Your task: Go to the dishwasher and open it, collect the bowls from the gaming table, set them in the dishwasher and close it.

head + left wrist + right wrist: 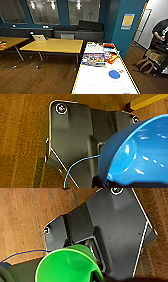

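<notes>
Blue bowl [140,154], green bowl [67,265], white-topped yellow-edged gaming table [100,82] with blue disc [114,74], yellow-topped tables [53,45], teal wall [125,35], brown wood floor [37,77].

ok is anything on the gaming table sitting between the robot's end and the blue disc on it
Nothing visible does. The blue disc lies on the bare white top of the gaming table, and the game boxes lie beyond it, toward the far end. A faint ring nearer the camera looks flat.

My left jaws carry a blue bowl [135,154] filling the lower right of the left wrist frame; my right jaws carry a green bowl [67,265] at the lower centre of the right wrist frame.
</notes>
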Robot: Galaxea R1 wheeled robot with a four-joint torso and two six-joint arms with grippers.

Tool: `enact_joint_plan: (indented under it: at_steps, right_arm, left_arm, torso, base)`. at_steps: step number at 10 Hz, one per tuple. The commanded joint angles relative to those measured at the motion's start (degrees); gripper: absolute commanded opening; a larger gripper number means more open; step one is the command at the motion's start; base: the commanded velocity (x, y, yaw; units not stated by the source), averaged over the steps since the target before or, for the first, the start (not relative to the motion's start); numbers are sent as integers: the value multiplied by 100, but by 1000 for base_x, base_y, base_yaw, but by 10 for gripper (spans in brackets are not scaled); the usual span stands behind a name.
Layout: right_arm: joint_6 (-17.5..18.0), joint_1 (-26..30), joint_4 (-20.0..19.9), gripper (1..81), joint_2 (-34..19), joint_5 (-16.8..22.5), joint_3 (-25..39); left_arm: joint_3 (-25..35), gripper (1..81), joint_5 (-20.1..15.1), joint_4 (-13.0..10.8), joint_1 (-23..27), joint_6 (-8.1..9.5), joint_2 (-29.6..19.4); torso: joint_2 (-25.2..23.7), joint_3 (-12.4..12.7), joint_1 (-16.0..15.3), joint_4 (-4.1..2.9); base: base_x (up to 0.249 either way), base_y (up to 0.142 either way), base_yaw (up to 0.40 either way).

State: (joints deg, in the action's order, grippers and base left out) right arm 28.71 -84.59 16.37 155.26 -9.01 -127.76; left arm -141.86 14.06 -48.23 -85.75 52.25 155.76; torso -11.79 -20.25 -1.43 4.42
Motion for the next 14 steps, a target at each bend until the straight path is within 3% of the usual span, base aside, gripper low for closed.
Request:
enact_joint_plan:
  at_steps: [1,2,3,5,9,10,14]
  right_arm:
    - [-14,174,103,10,-28,233,-63]
    - [-14,166,103,10,51,233,-151]
    - [-14,157,112,10,130,233,-256]
    - [-14,131,129,10,245,233,-380]
    - [-15,104,138,10,315,233,-485]
    - [-14,104,156,10,315,233,-486]
    - [-15,95,156,10,315,233,-495]
  left_arm:
    - [-158,10,-175,-73,124,-48,43]
    - [-158,10,-175,-82,124,-48,52]
    - [-166,10,-184,-82,124,-48,79]
    - [-167,10,-184,-82,115,-57,114]
    - [-167,10,-184,-90,115,-57,149]
    - [-167,10,-184,-90,115,-57,149]
    - [-167,10,-184,-99,123,-74,184]
  torso:
    - [0,0,0,0]
    - [0,0,0,0]
    - [573,0,143,0]
    - [628,2,143,0]
    - [1179,2,143,0]
    - [1179,223,143,0]
    - [1093,646,131,0]
  base:
    - [0,0,0]
    - [0,0,0]
    - [0,0,0]
    - [0,0,0]
    - [0,0,0]
    - [0,0,0]
    - [0,0,0]
